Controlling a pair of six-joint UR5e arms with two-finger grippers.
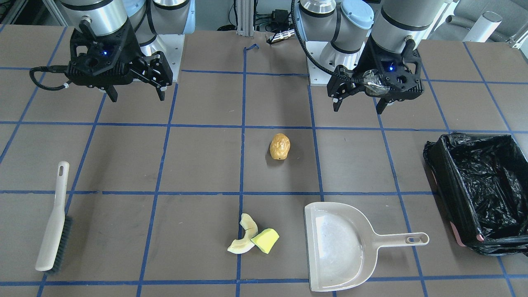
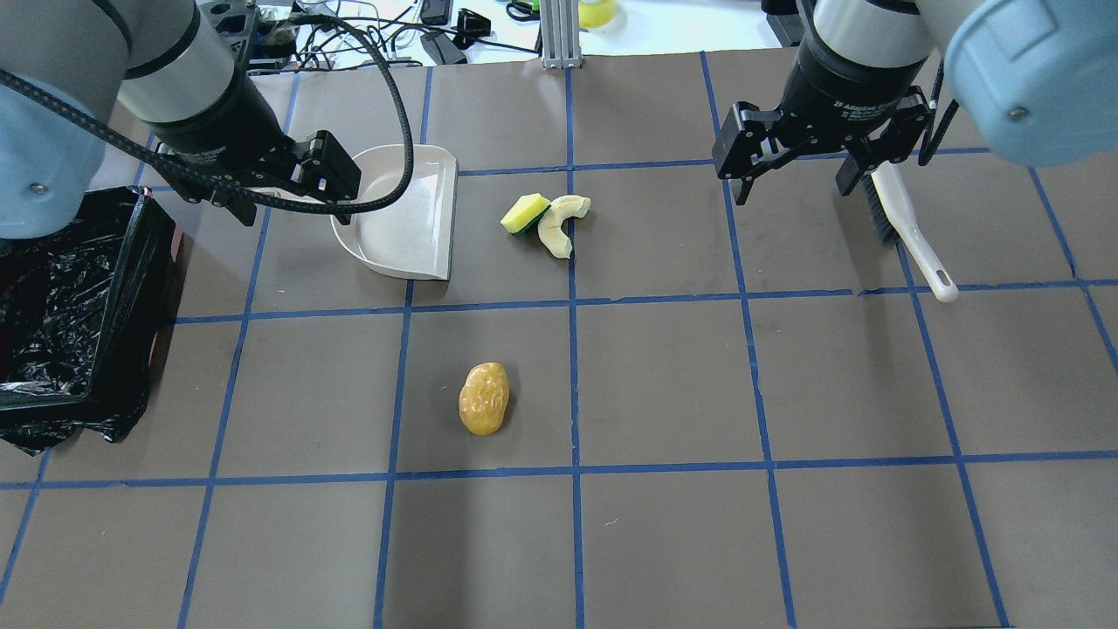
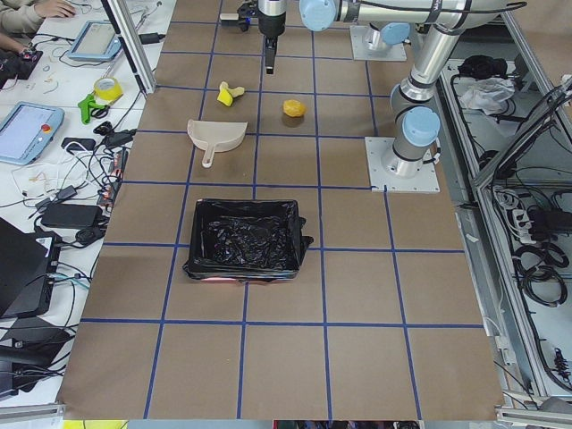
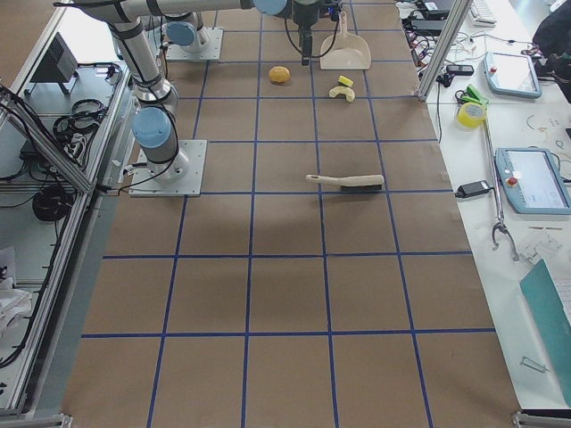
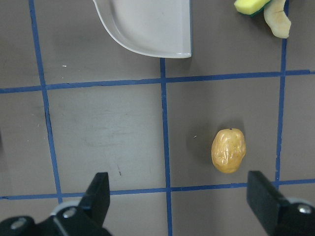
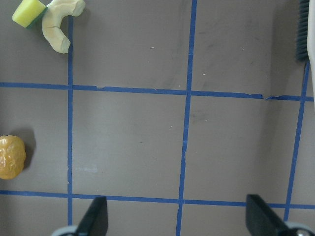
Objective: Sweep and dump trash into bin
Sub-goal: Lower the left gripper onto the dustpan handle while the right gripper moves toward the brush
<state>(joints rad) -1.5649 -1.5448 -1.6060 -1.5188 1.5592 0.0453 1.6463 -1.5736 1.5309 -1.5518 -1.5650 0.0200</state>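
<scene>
The trash lies loose on the table. In the overhead view the potato-like lump sits alone, with the rind slice and sponge touching at its 1 o'clock. The dustpan lies at 11 o'clock, the bin at 9 and the brush at 2. The left gripper and right gripper hover with fingers spread, holding nothing.
</scene>
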